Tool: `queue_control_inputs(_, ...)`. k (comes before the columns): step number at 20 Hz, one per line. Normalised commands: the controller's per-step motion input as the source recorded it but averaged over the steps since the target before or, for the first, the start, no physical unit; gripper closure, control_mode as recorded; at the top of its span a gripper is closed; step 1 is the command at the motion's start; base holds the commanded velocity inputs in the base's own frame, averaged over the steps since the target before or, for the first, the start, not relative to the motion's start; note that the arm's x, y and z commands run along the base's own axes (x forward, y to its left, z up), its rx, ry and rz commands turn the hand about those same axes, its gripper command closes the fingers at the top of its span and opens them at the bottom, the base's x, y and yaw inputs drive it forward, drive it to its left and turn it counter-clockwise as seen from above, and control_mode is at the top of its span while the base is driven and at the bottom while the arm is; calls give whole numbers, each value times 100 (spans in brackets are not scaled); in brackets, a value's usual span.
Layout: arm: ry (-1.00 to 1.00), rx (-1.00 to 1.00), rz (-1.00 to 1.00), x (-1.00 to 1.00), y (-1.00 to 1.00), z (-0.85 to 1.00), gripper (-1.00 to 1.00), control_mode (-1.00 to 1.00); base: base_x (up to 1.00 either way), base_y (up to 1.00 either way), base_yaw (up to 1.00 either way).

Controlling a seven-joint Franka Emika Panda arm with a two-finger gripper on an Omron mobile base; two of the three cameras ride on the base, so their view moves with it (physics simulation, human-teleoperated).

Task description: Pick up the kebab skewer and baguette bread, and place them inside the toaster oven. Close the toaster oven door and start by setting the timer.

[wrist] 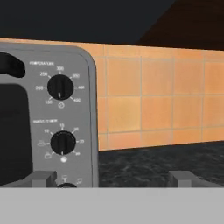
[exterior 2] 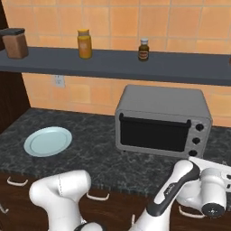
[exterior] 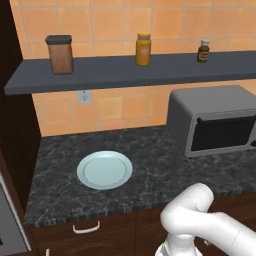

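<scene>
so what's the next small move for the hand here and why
Probably slide the open hand sideways toward the lower knob. The toaster oven door looks shut and the plate is bare, so setting the timer seems to be what's left. The hand faces the panel, but its centre sits off the panel's edge, over the tiles.

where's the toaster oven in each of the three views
Left base view: toaster oven at the right edge, on the dark counter, partly cut off.
Right base view: right of centre, door shut, knobs on its right side.
Hand view: its knob panel sits at the left, close up.
Shared landmark: the orange tiled wall behind it.
</scene>
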Motion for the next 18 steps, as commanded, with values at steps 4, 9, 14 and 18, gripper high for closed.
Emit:
queue_control_inputs(4, 0, 0, 0, 0, 0, 0, -100, 100, 0, -43, 0)
queue_control_inputs(9, 0, 0, 0, 0, 0, 0, -100, 100, 6, -49, 0)
queue_control_inputs(14, 0, 0, 0, 0, 0, 0, -100, 100, 10, -44, -6)
queue_control_inputs(18, 0, 0, 0, 0, 0, 0, -100, 100, 21, -24, -7)
